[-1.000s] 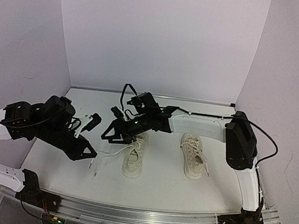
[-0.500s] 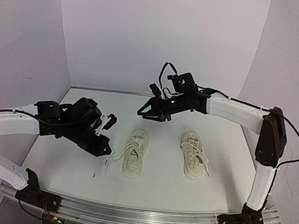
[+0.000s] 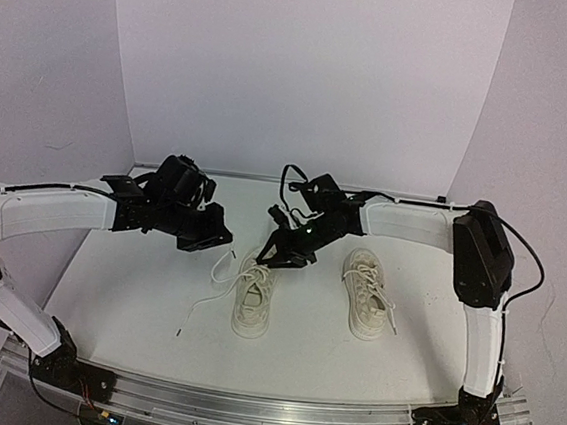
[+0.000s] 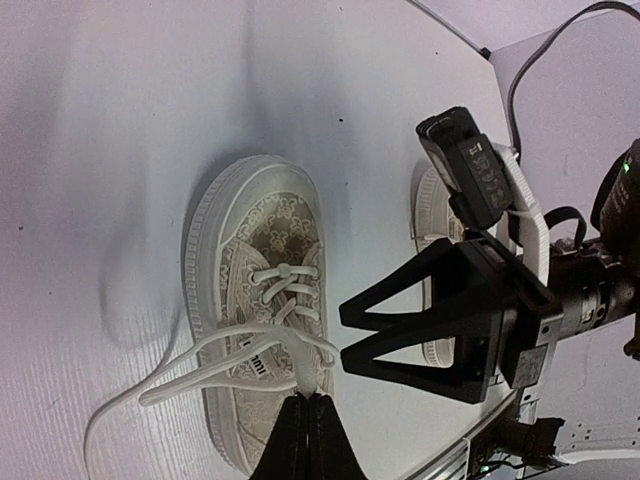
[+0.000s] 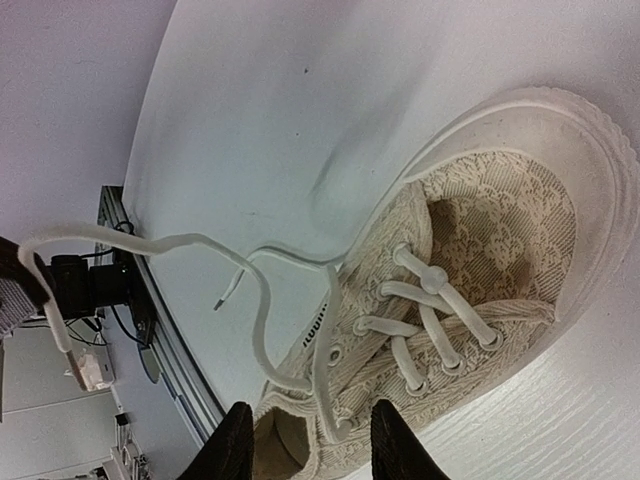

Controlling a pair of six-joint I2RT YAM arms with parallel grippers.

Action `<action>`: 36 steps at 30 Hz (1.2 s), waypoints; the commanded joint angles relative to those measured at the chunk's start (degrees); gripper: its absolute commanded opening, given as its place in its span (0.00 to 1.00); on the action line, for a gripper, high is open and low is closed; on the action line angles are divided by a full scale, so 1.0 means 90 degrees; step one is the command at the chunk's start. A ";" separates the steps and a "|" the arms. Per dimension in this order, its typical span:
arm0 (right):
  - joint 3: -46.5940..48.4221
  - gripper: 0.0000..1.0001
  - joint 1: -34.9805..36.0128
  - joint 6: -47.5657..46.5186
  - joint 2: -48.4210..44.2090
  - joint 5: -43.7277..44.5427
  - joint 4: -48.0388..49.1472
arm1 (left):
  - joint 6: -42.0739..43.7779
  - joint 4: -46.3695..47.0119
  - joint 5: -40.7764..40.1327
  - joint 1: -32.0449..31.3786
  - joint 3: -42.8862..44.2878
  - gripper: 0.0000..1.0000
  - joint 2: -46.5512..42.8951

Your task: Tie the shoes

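Surface: flat white table (image 3: 114, 307).
Shoe under work: cream-white low-top fabric sneaker (image 3: 251, 308) with a patterned upper and a chunky ribbed sole. It is the left-hand one in the top view and stands sole down near the middle of the table.
Second shoe: matching cream-white sneaker (image 3: 365, 301), beside the first on its right and not touching it, sole down, its laces lying across its upper.
Lace: long thin white lace (image 5: 180, 238), running from the first shoe's upper eyelets out to the left and raised off the table in a loop. One free end trails over the table toward the near left.
Left gripper (image 4: 306, 405): black fingers pressed together, pinching the raised lace loop at their tips, just left of the shoe's toe end.
Right gripper (image 5: 312, 405): black fingers spread, poised over the laced, toe-side part of the same shoe. Nothing is clamped between them. Contact with the shoe cannot be determined.
Grippers relative: near each other, not touching.
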 commanded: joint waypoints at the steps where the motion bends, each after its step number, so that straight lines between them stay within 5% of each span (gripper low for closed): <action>1: 0.0302 0.36 0.0045 -0.0245 0.0177 -0.0111 -0.0013 | -0.0335 0.0217 -0.0208 0.0063 0.0494 0.00 0.0371; 5: 0.0333 0.35 0.0061 -0.0333 0.0281 -0.0229 -0.0014 | -0.0418 0.0237 -0.0162 0.0249 0.0682 0.00 0.0693; 14: 0.0344 0.14 0.0085 -0.0482 0.0284 -0.0398 -0.0012 | -0.0218 0.0157 -0.0056 0.0521 0.1210 0.00 0.1342; 21: 0.0623 0.26 0.0085 -0.0415 0.0459 -0.0060 -0.0162 | -0.0116 0.0215 0.0101 0.0658 0.1398 0.00 0.1577; 36: 0.1386 0.16 0.0214 -0.0898 0.0987 -0.0020 -0.0895 | -0.0281 0.0361 0.0115 0.0936 0.1032 0.00 0.1444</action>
